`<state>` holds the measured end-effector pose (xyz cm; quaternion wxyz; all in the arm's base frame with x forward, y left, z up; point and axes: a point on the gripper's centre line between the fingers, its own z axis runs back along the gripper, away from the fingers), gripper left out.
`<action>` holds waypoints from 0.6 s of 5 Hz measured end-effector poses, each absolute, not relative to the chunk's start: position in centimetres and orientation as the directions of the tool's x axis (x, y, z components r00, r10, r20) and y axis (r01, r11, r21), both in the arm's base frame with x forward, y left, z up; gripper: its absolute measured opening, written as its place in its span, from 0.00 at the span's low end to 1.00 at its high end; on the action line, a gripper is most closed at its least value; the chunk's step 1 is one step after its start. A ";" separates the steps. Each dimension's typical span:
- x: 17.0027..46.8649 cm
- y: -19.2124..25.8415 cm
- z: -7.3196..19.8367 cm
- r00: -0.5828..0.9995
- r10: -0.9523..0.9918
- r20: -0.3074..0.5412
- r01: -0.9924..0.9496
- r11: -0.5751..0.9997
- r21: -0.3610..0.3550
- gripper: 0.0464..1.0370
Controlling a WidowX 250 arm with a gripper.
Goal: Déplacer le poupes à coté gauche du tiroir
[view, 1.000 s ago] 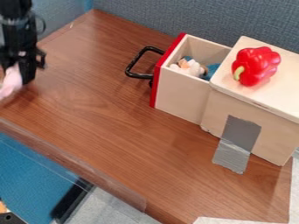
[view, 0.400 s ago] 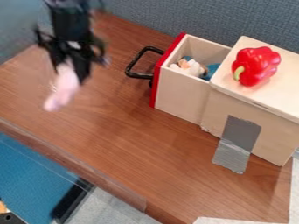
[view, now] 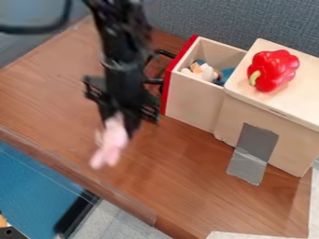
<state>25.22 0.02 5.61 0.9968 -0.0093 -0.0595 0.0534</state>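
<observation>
At the far left, a black cable (view: 37,28) curves across the top corner, and a blue surface (view: 37,186) lies below the brown wood-grain table (view: 205,191). Next comes the black robot arm (view: 121,42), which enters at the top edge, left of centre, and slants down and slightly to the right, its blurred upper links giving way to the wider body of the black two-finger gripper (view: 122,123). That claw points downward over the table, to the left of the drawer, and is closed around one end of a soft-looking pink doll-like toy (view: 112,141).

The toy hangs below the fingers, slanting down to the left. It is long and narrow, pale pink near the grip and somewhat deeper pink toward its rounded lower end; its finer features are blurred. Whether that lower end touches the wood, I cannot tell.

Just right of the arm, and partly hidden by it, is a black looped handle (view: 166,52) on the red front (view: 168,88) of an open pale wooden drawer (view: 193,105). Inside sit a small white-and-orange figure (view: 204,72) and something blue (view: 225,76). Grey tape (view: 252,151) runs from the pale wooden cabinet (view: 293,144) onto the table. A glossy red pepper (view: 273,70) with a green stem rests on the cabinet's top.
</observation>
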 end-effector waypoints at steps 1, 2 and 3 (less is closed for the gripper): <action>25.8 -1.9 3.8 0.991 0.071 0.110 -0.068 0.997 -0.031 0.32; 26.3 -2.5 2.6 0.993 0.066 0.094 -0.063 0.997 -0.036 0.39; 26.3 -2.7 2.2 0.995 0.061 0.085 -0.056 0.997 -0.056 0.70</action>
